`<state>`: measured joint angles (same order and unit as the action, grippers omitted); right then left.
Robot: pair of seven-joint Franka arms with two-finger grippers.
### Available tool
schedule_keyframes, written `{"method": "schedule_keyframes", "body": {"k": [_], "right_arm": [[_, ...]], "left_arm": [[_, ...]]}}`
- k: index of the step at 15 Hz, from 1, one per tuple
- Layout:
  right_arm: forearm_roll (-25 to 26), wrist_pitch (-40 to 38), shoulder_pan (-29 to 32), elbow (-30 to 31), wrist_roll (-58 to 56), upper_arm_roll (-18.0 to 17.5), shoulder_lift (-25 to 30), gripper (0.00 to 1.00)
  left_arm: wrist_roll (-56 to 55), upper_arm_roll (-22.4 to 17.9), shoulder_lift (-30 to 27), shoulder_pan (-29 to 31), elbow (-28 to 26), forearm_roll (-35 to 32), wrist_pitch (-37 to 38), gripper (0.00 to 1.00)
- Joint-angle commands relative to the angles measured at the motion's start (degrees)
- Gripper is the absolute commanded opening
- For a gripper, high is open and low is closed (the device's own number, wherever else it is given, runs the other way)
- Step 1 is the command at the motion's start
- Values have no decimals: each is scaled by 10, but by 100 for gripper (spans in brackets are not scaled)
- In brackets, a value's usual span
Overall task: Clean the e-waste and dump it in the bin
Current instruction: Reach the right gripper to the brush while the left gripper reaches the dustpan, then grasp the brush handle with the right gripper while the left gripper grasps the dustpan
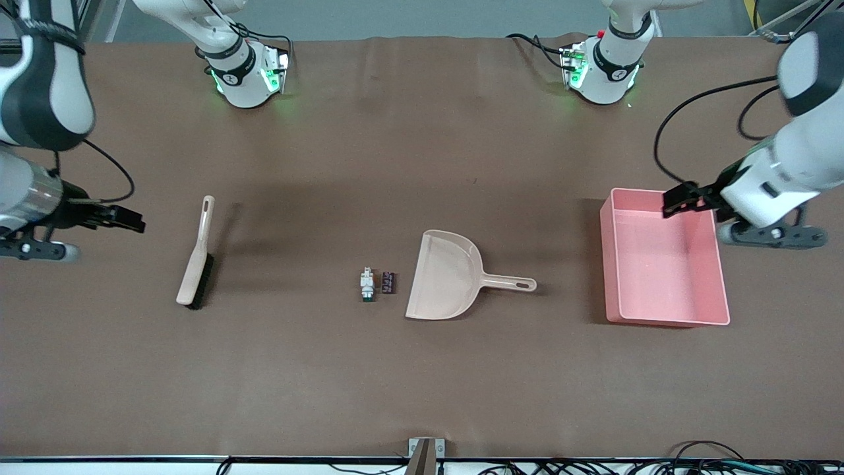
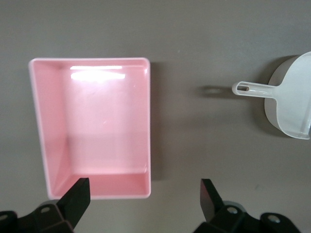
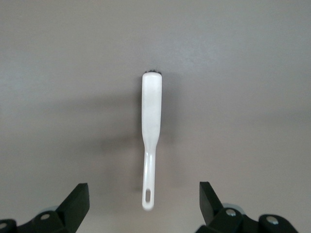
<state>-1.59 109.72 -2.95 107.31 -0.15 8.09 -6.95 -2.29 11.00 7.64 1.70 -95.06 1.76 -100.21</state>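
The e-waste lies mid-table: a white part with a green end point(image 1: 367, 285) and, beside it, a dark maroon-black block point(image 1: 389, 282). Both sit just off the mouth of the beige dustpan point(image 1: 445, 277). The pink bin point(image 1: 659, 264) stands empty toward the left arm's end. My left gripper point(image 1: 676, 200) is open and empty over the bin's edge farthest from the front camera. In the left wrist view, the left gripper point(image 2: 144, 196) is over the bin's corner point(image 2: 147, 145). My right gripper point(image 1: 132, 220) is open and empty, up over the table beside the brush.
A beige brush with black bristles point(image 1: 196, 254) lies toward the right arm's end; in the right wrist view the brush point(image 3: 151, 116) has its handle pointing at the right gripper point(image 3: 143, 199). The dustpan handle point(image 2: 255, 90) points toward the bin.
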Motion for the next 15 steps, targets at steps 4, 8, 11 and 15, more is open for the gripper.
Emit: {"method": "schedule_keyframes", "body": {"k": [4,8,11,15], "right_arm": [[-20,181,7,149,2,-6,5,100],[-21,293,5,198,2,-6,-36,100],[-39,337,2,199,2,-7,-76,100],[-40,358,0,213,2,-7,-95,100]], "left_arm": [[-10,76,-18,1,-81,-4,-77,100],[-31,136,38,-6,-84,-28,-140,100],[-68,137,115,-9,-56,-33,-176,100],[-1,138,168,-24,-42,-78,-191,100]]}}
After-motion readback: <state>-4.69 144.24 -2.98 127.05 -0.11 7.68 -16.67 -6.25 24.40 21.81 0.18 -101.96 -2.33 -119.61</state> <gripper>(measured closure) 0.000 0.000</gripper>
